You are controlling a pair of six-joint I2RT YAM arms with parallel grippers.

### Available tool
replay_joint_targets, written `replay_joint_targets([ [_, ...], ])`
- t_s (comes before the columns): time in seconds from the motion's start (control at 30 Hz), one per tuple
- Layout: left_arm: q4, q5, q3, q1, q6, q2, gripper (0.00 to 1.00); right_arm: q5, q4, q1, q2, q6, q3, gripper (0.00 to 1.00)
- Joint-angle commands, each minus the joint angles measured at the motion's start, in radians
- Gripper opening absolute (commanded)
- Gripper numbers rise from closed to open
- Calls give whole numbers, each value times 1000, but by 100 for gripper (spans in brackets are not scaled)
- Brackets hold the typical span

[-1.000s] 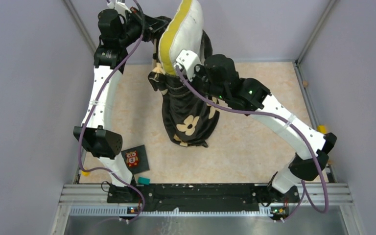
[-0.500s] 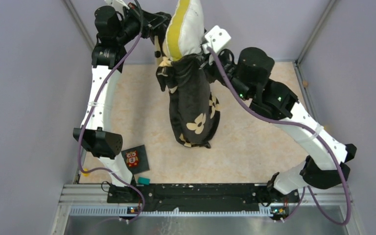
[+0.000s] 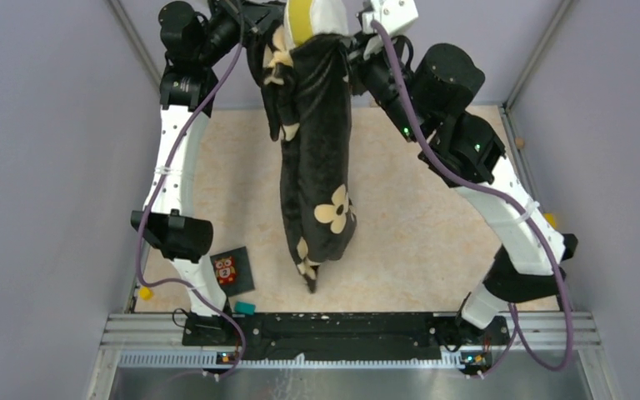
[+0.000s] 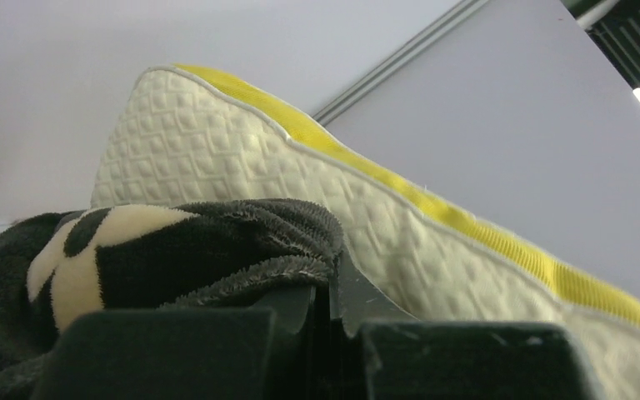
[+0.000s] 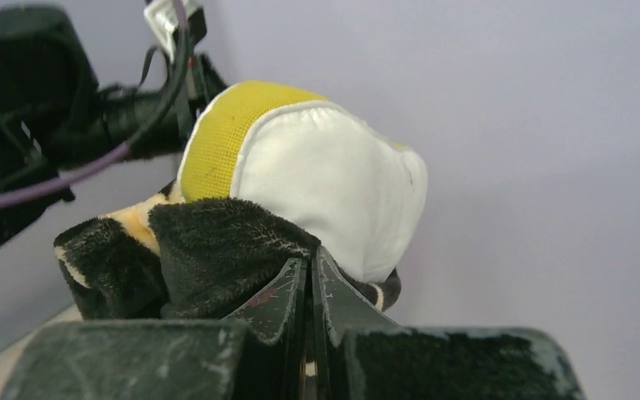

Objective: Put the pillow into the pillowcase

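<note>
The left gripper [image 4: 331,292] and right gripper [image 5: 310,271] each clamp the rim of the hanging pillowcase [image 3: 317,150]. The pillow [image 3: 307,15] pokes out on top.

The pillow [image 3: 308,12] sits in the pillowcase [image 3: 317,142], top sticking out; the card [image 3: 226,269] lies left.

1. No legible text, brand, number or sign in any of the three views.
2. On the small dark card [image 3: 231,271] lying on the table: only an owl picture; any lettering too small to read.
3. On the pillowcase [image 3: 317,150]: only printed cream flower motifs, no words.
</note>
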Motion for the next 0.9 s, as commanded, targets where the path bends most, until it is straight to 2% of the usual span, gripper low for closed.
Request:
replay_joint_targets([
  [0.0,250,29,57,-31,-41,-20,0,82,146,-2,83,-103,317,0],
  [0.07,269,16,51,-48,-35,-25,0,129,254,-11,81,-177,264,0],
  [0.13,313,2,53,-65,-44,-20,0,130,244,-36,93,-168,272,0],
  [0.2,340,-20,73,-74,-52,-8,0,24,164,-36,77,-68,255,0],
  [0.27,353,-30,105,-70,-57,11,0,-82,145,-6,24,12,141,0],
  [0.37,370,0,121,-63,-59,29,0,-142,89,77,-21,48,-4,0],
  [0.47,449,63,-42,-63,-68,-30,0,-323,3,84,-72,79,-142,0],
  [0.5,472,75,-115,-62,-61,-66,0,-384,-24,84,-89,83,-181,3],
  [0.57,490,94,-259,-56,-28,-149,0,-476,-76,85,-112,94,-232,23],
  [0.63,520,117,-373,-43,-14,-206,0,-493,-119,83,-128,96,-244,49],
  [0.67,536,135,-411,-32,-11,-227,0,-477,-129,82,-137,99,-244,56],
  [0.77,547,160,-493,-1,-11,-265,0,-472,-146,30,-154,145,-226,65],
  [0.87,547,164,-539,33,-32,-271,0,-519,-167,-126,-145,254,-176,66],
])
